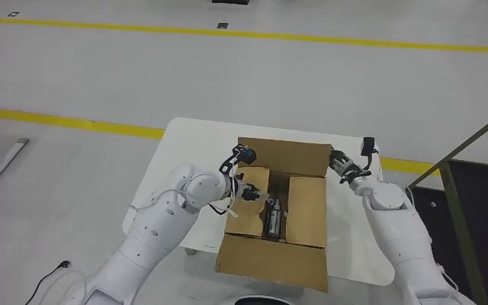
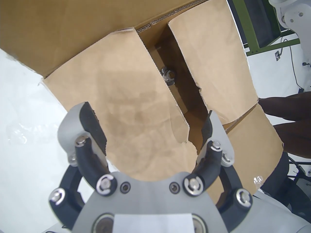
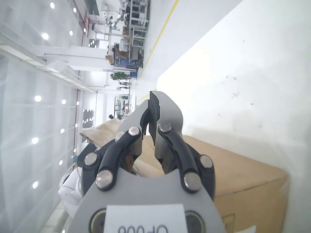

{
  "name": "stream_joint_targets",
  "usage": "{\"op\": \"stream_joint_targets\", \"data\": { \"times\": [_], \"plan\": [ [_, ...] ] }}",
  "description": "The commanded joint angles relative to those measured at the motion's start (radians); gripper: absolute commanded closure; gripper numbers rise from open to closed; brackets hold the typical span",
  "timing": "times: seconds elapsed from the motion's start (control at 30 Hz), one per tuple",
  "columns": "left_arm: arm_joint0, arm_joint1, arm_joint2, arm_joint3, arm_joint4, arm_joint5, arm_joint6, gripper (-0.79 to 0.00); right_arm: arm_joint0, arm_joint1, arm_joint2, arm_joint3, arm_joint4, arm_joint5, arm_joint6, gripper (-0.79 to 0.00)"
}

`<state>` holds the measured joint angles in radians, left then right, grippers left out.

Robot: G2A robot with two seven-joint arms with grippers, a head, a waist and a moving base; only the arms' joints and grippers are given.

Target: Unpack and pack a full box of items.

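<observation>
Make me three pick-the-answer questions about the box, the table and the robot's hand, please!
1. Where does the box stand? A. on the floor B. on the white table C. on a shelf
2. What colour is the box? A. brown B. blue C. red
3. How is the left hand? A. open B. shut on a bottle C. shut on a flap
Answers: B, white tabletop shows around the box; A, its cardboard is brown; A, it spreads wide, holding nothing.
</observation>
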<state>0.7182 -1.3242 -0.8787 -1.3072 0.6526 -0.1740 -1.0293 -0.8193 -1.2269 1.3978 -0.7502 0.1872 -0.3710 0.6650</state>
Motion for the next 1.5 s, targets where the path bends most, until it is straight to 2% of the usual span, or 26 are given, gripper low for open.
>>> {"op": "stream_joint_targets", "data": {
  "times": [0.0, 0.27, 0.43, 0.57, 0.77, 0.9, 1.1, 1.47],
  "plan": [
    [0.0, 0.0, 0.0, 0.0, 0.0, 0.0, 0.0, -0.785, 0.0, 0.006, 0.009, 0.004, 0.009, -0.032, 0.059, 0.0],
    [0.0, 0.0, 0.0, 0.0, 0.0, 0.0, 0.0, -0.785, -0.099, 0.04, 0.064, -0.135, 0.022, -0.137, 0.228, 0.0],
    [0.027, 0.011, -0.013, -0.03, 0.04, -0.015, 0.002, -0.785, -0.187, 0.06, 0.09, -0.268, -0.045, -0.148, 0.237, 0.0],
    [0.068, 0.03, -0.043, -0.102, 0.091, -0.014, -0.049, -0.785, -0.249, 0.067, 0.093, -0.357, -0.05, -0.125, 0.258, 0.0],
    [0.165, 0.067, -0.125, -0.248, 0.138, -0.023, -0.12, -0.785, -0.318, 0.076, 0.082, -0.457, -0.112, -0.096, 0.252, 0.0],
    [0.233, 0.086, -0.192, -0.331, 0.114, -0.028, -0.123, -0.785, -0.362, 0.078, 0.062, -0.496, -0.155, -0.089, 0.225, 0.0],
    [0.233, 0.086, -0.192, -0.331, 0.114, -0.028, -0.123, -0.785, -0.393, 0.076, 0.037, -0.5, -0.151, -0.102, 0.171, 0.0],
    [0.233, 0.086, -0.192, -0.331, 0.114, -0.028, -0.123, -0.785, -0.379, 0.073, 0.012, -0.473, -0.135, -0.131, 0.102, 0.0]
  ]
}}
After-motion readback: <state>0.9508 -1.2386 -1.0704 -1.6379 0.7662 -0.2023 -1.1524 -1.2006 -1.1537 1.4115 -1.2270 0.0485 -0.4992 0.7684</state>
